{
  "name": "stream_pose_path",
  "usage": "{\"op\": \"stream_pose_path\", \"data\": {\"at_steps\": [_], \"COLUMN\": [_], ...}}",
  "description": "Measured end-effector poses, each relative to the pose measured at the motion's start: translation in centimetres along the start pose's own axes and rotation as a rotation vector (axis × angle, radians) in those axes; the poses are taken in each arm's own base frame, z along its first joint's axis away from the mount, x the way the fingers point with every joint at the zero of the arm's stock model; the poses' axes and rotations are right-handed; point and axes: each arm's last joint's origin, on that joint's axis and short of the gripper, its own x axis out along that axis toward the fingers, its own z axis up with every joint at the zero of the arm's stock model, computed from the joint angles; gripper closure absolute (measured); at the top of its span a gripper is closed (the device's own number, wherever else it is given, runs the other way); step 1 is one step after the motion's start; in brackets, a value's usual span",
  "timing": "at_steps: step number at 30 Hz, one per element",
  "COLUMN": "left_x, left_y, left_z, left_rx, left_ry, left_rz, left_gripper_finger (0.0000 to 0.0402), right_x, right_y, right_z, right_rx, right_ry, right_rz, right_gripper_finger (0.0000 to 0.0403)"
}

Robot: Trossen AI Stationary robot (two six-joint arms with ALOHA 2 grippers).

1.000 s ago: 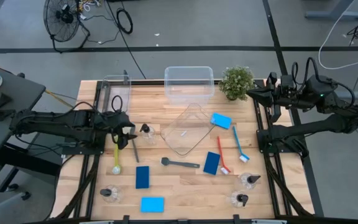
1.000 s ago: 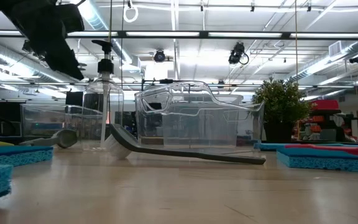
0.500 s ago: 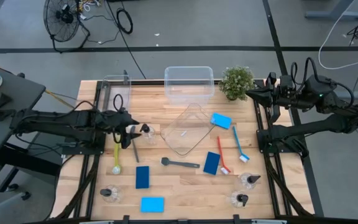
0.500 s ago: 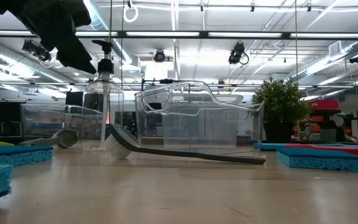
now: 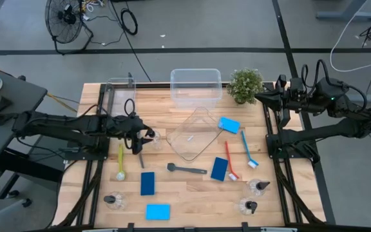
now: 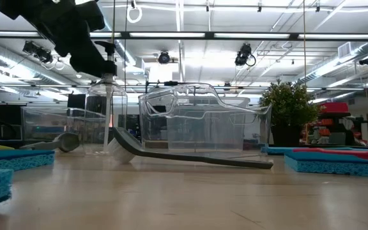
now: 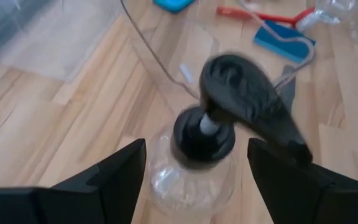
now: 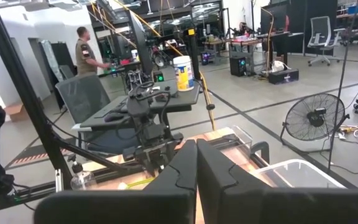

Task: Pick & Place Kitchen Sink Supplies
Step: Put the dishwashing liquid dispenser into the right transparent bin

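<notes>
A small clear bottle [image 5: 151, 137] with a black pump top [image 7: 229, 87] stands upright on the wooden table, left of centre. My left gripper [image 7: 196, 146] is open and slants down toward it. Its two fingers stand on either side of the bottle's neck, touching nothing. The low view shows the same gripper [image 6: 88, 54] at the height of the pump top [image 6: 109, 50]. My right gripper [image 5: 261, 98] waits shut, high above the table's far right corner. Sponges, brushes and other bottles lie scattered over the table.
A tilted clear tray [image 5: 195, 133] lies right of the bottle, clear bins [image 5: 196, 86] [image 5: 121, 95] and a potted plant [image 5: 245, 85] at the far edge. A yellow-green brush [image 5: 120, 162], black brush [image 5: 140, 156], grey brush [image 5: 187, 169] and dark-blue sponge [image 5: 147, 183] lie nearby.
My left gripper has moved toward the table's right edge, up to the clear bottle. Its open fingers now flank the bottle's neck. The bottle has stayed in place.
</notes>
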Motion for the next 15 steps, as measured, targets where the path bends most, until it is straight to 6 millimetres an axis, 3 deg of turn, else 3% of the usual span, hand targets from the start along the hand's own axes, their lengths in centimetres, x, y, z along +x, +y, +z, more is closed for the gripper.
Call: {"op": "stream_pose_path", "data": {"at_steps": [15], "left_x": [1.3], "left_y": [-0.2], "left_z": [0.1], "left_rx": [-0.01], "left_ry": [0.004], "left_rz": [0.02], "left_gripper_finger": [0.0132], "right_x": [0.0], "right_y": [0.0], "right_z": [0.0], "right_rx": [0.001], "right_ry": [0.0], "right_rz": [0.0], "right_gripper_finger": [0.0396]}}
